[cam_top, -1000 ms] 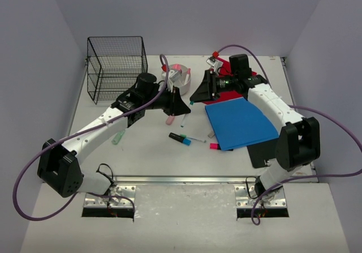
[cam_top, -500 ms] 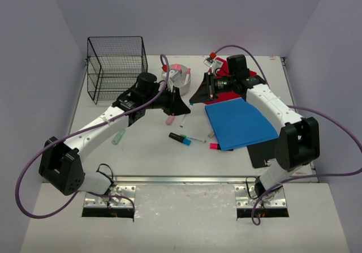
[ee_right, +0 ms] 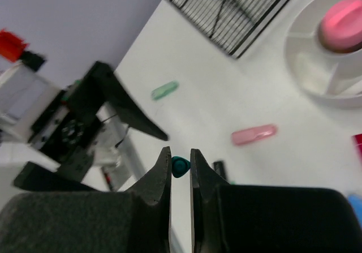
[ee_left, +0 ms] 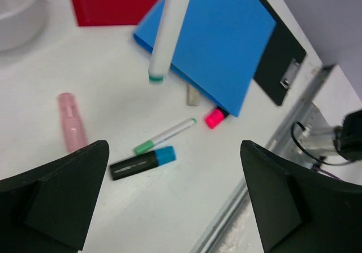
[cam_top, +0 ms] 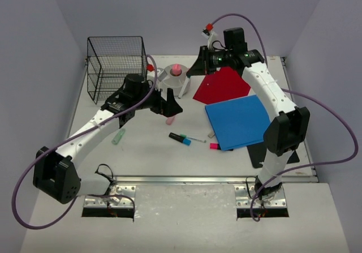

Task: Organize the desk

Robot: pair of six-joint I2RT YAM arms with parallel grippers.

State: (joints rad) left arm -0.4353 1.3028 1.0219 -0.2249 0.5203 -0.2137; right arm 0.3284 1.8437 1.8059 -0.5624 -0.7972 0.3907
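Observation:
The desk (cam_top: 141, 157) is an off-white tabletop with a metal rail at its front. My right gripper (cam_top: 190, 72) (ee_right: 180, 154) hovers above the back middle, shut on a white pen with a green cap (cam_top: 184, 87) (ee_right: 180, 166) that hangs down from it. In the left wrist view the pen (ee_left: 167, 26) dangles above the desk. My left gripper (cam_top: 168, 104) (ee_left: 173, 151) stands open just below and left of it, nothing between its fingers. Loose on the desk lie a pink highlighter (cam_top: 169, 119) (ee_left: 72, 121), a black marker with a blue cap (cam_top: 180, 138) (ee_left: 141, 162) and a green-capped pen (cam_top: 195, 139) (ee_left: 165, 136).
A black wire basket (cam_top: 116, 66) stands at the back left, a white round holder (cam_top: 174, 77) with a pink piece beside it. A red folder (cam_top: 223, 86), blue folder (cam_top: 237, 120) and black clipboard (cam_top: 261, 154) lie on the right. A mint marker (cam_top: 117, 137) lies left, a pink one (cam_top: 214, 146) by the blue folder.
The left gripper has let go of the white pen and opened wide, drawing back left. The right gripper has shut on the pen and lifted it up and back.

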